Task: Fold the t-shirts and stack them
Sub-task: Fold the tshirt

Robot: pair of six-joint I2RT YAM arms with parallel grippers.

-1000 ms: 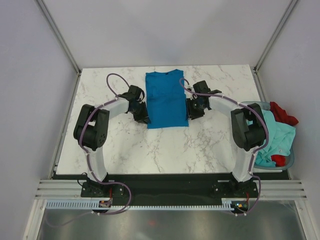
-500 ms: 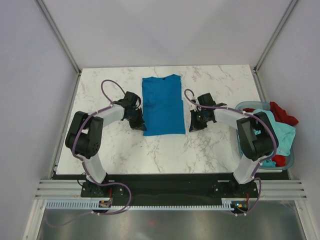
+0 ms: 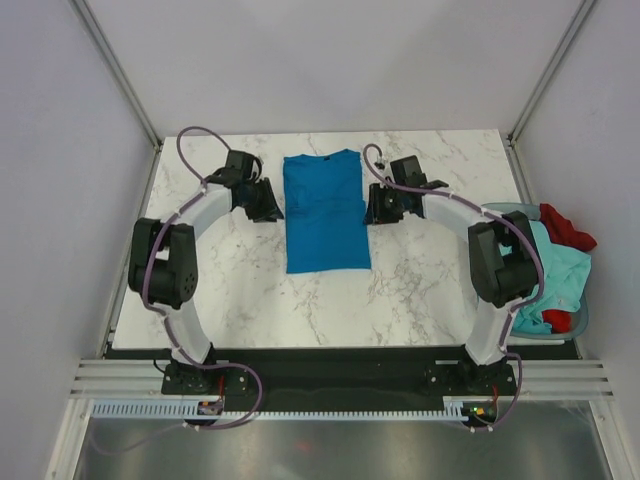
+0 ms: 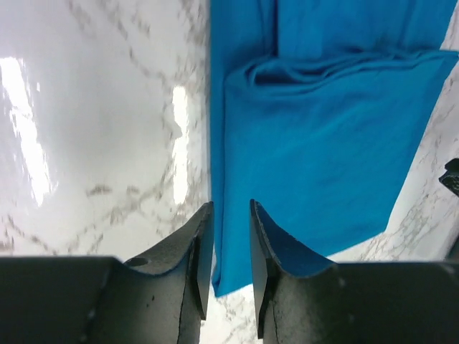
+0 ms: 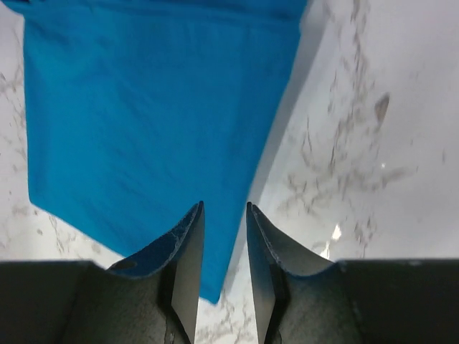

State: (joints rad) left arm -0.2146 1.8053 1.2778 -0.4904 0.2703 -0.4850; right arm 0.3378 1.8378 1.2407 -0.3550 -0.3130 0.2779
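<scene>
Top external view: a white marble table (image 3: 420, 290) carries the vivid blue t-shirt (image 3: 325, 215), folded into a flat, long rectangle at its far middle. The right arm partly hides a translucent grey-blue plastic basket (image 3: 583, 320) holding the crumpled mint-teal t-shirt (image 3: 560, 275) and red t-shirt (image 3: 565, 228). The left gripper (image 4: 231, 208) and right gripper (image 5: 224, 208) flank the blue shirt, jaws narrowly apart and empty.

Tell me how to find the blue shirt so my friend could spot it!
Look at the white marble table from above: near its far middle, between the left gripper and the right gripper, lies the blue t-shirt. It is flat and folded into a long strip, while the mint-teal shirt and the red shirt sit crumpled in the basket at the table's right edge.
</scene>
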